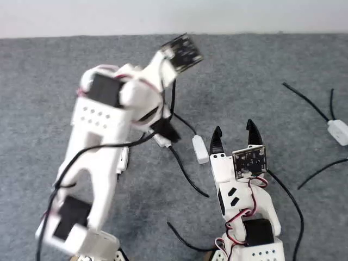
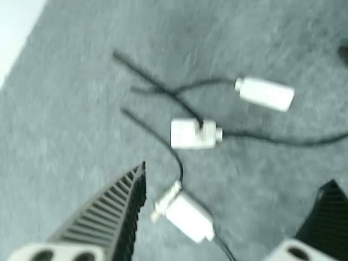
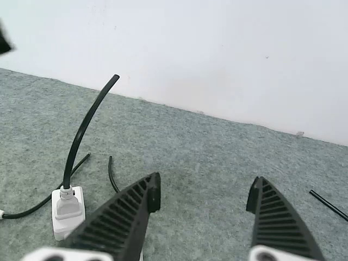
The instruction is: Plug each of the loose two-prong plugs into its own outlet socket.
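1. A white socket block (image 3: 67,209) is seen on the grey felt-like worktop (image 1: 283,65). A white plug body is seated in its upper face, and a black cable (image 3: 81,136) rises from that body in a curve to a free end.
2. A squarish white block (image 2: 193,134) with a rounded stub at one end lies under the left wrist camera. Whether a plug is seated in it cannot be told.
3. A loose white two-prong plug (image 2: 185,215) lies flat on the worktop with its prongs bare, below the gap of the left gripper (image 2: 236,175). That gripper's jaws are spread wide and nothing is held.
4. A white oblong connector (image 2: 265,92) lies farther off with a cable at one end. It is too blurred to be told as plug or socket.
5. The right gripper (image 1: 235,136) is placed near the middle of the worktop, with its jaws partly open and empty. A white oblong piece (image 1: 200,148) lies just beside it.
6. Another white connector (image 1: 338,131) is partly cut off near the worktop's right edge.
7. In the high view, the pieces beneath the left arm are largely covered by it.
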{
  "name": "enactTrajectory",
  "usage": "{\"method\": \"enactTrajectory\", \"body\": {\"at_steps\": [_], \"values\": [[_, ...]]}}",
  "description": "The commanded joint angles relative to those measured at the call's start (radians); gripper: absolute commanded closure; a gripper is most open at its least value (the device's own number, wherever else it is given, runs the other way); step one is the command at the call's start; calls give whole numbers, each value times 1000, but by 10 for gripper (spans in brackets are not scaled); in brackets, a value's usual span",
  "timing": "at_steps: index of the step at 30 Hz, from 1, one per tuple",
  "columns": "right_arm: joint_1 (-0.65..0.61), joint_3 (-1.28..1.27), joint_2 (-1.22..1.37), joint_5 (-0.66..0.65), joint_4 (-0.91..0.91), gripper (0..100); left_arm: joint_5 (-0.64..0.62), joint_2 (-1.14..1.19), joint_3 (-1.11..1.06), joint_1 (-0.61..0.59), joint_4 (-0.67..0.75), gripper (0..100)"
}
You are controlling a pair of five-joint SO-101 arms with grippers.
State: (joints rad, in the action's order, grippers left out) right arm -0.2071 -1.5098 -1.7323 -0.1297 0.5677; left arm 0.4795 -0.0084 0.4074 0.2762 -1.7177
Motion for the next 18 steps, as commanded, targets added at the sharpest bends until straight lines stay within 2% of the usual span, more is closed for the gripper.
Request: {"method": "enactTrajectory", "body": {"at_steps": [1,3,6,10,14,18], "values": [[-18,5,-8,-12,7,735,43,-310,-231,-80,-34,557],[-36,-6,-10,-14,7,735,51,-436,-349,-118,-21,620],[-48,-17,-13,-14,5,735,51,-612,-561,-186,18,776],[-51,-18,-13,-14,5,735,51,-793,-894,-290,158,976],[-51,-20,-13,-14,5,735,52,-878,-1205,-324,302,979],[-51,-20,-13,-14,5,735,78,-867,-1343,-324,387,979]]}}
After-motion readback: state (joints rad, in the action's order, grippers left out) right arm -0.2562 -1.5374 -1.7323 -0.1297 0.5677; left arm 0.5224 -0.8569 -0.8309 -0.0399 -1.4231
